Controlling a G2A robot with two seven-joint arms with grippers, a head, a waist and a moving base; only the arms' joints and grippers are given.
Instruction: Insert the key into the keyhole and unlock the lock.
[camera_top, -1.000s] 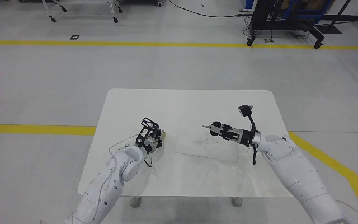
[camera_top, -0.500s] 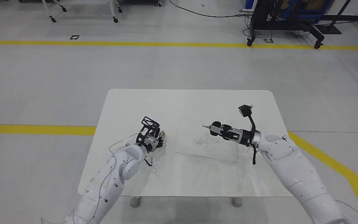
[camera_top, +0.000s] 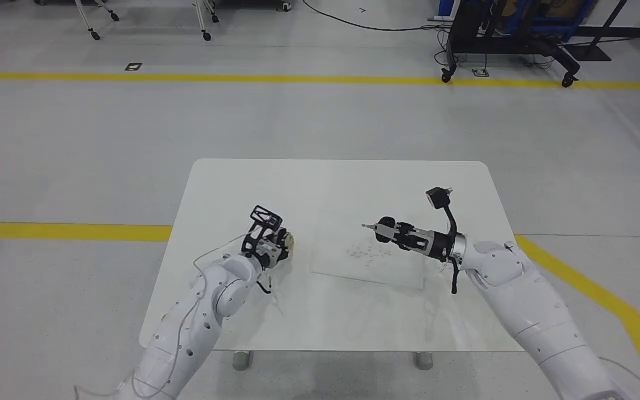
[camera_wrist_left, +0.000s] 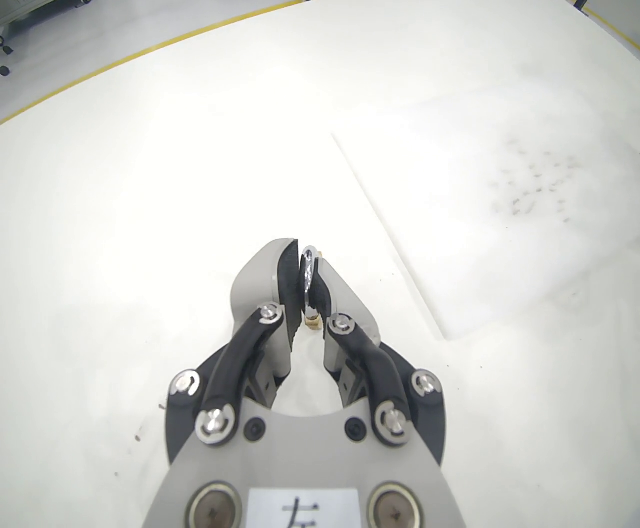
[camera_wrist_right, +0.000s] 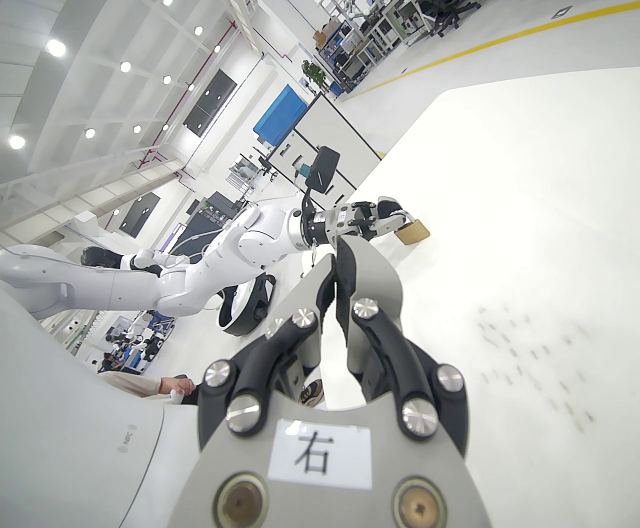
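Hanging by its silver shackle (camera_wrist_left: 308, 270), the brass lock (camera_wrist_right: 413, 231) is being gripped by the left gripper (camera_top: 279, 243), whose black pads (camera_wrist_left: 289, 280) are being pressed tight on the shackle from both sides. In the top view the lock is being held just left of the frame's centre, low over the white table (camera_top: 340, 180); whether it is touching the tabletop cannot be told. Over to the right of centre, the right gripper (camera_top: 379, 229) is being kept closed, fingertips turned toward the lock. A thin sliver of metal, the key (camera_top: 366, 227), is being pinched at its very tip, too small for its teeth to be made out. Key and lock are being kept well apart, at about the same height in the frame. Between and below the two grippers, a thin pale sheet (camera_top: 385, 265) with faint dark specks is being seen flat on the table.
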